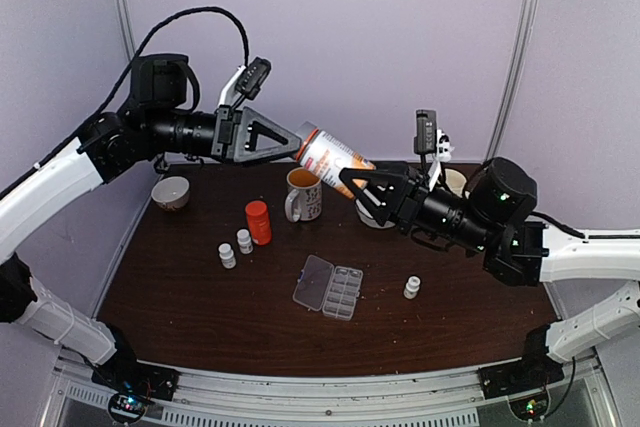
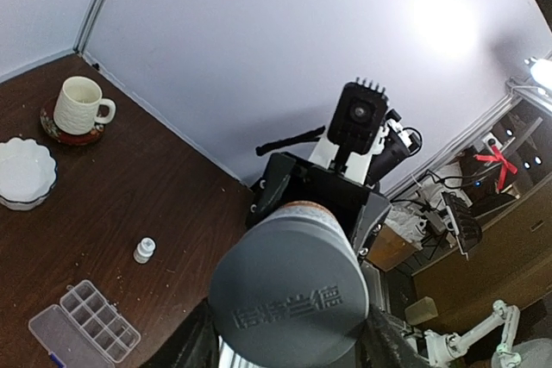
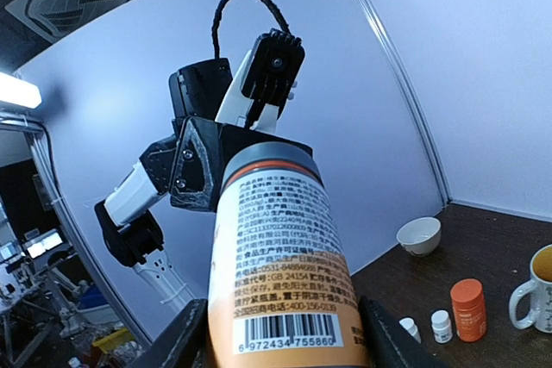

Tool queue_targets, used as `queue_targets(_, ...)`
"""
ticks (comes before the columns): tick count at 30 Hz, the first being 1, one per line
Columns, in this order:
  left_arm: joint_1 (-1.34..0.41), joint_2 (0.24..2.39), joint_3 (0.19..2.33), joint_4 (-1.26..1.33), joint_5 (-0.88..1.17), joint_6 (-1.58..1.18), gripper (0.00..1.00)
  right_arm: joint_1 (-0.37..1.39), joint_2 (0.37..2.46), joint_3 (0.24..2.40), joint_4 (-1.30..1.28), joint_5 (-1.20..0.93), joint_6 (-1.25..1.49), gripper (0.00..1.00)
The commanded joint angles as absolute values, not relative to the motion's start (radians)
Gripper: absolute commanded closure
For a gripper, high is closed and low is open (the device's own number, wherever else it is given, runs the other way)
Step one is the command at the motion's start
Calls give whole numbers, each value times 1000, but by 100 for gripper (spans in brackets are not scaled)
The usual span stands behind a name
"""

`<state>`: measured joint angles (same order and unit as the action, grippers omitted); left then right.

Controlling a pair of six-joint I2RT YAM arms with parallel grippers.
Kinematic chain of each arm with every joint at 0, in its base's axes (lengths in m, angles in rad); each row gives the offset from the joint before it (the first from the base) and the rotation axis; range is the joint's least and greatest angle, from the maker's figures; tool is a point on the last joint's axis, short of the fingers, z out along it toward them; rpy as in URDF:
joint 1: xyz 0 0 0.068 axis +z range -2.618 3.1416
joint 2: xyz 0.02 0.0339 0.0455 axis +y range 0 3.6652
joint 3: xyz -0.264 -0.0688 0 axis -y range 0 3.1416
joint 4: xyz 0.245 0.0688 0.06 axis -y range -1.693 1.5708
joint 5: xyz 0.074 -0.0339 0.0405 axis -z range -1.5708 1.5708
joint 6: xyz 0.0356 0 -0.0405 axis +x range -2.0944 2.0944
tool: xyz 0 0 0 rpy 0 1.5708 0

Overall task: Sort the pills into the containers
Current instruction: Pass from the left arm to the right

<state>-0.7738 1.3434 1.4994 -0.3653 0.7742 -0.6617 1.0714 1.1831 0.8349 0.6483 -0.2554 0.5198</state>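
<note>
Risk, nearest first. The organizer box (image 1: 342,293) lies open on the table (image 1: 200,307), below both end effectors and farther back than either, so it is not under the load. I judge that anything released at this height scatters on the table and misses the compartments.

My right end effector (image 1: 352,182) is clamped on the lower body of the large orange bottle (image 1: 330,157), which hangs in the air, tilted. My left end effector (image 1: 292,142) is clamped on its grey cap (image 2: 289,290), at the higher, farther end. If I twist the two against each other, the smooth label may slip in the right grip. If the cap comes free while the bottle lies this flat, the contents may pour out. The mug (image 1: 303,194), well behind the bottle, would catch none of it.

Containers. The organizer's compartments look empty, though they are too small to be sure. I see no pills and judge that they are inside the bottle. The mug's inside is yellowish.
</note>
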Motion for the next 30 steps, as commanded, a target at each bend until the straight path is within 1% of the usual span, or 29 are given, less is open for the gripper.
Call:
queue_targets(1,-750,1374,1499,-418,748,-815,63,1128,1155,842,467,-119,186,68)
queue_targets(4,-733,1377,1458,-416,773,-896,64,1136,1134,816,438,-50,95,70)
queue_targets(6,-728,1378,1446,-421,784,-931,64,1136,1118,798,440,-19,82,70)
queue_targets(7,-728,1376,1446,-422,781,-933,63,1136,1110,794,443,-12,90,70)
queue_targets(8,-729,1371,1446,-424,774,-918,60,1134,1103,792,448,-14,100,71)
queue_targets(9,-729,1365,1447,-423,761,-896,54,1134,1102,792,450,-22,114,71)
queue_targets(11,-729,1348,1442,-406,745,-837,35,1133,1105,797,456,-47,150,72)
queue_targets(12,-729,1340,1437,-391,740,-809,30,1132,1107,799,458,-59,170,72)
queue_targets(14,-728,1321,1431,-375,723,-729,21,1125,1109,799,469,-91,224,72)
queue_targets(17,-729,1288,1433,-377,684,-594,14,1107,1108,795,488,-149,319,72)
queue_targets(19,-728,1268,1431,-376,639,-524,3,1086,1106,791,505,-196,396,72)
queue_targets(23,-729,1243,1396,-304,628,-449,2,1048,1112,777,572,-312,542,72)
queue_targets(25,-729,1228,1352,-227,686,-419,2,1028,1122,774,625,-381,619,72)
queue_targets(28,-729,1197,1256,-38,822,-367,3,1004,1156,784,683,-469,722,73)
queue_targets(30,-727,1177,1217,-7,842,-311,2,996,1181,806,697,-523,768,73)
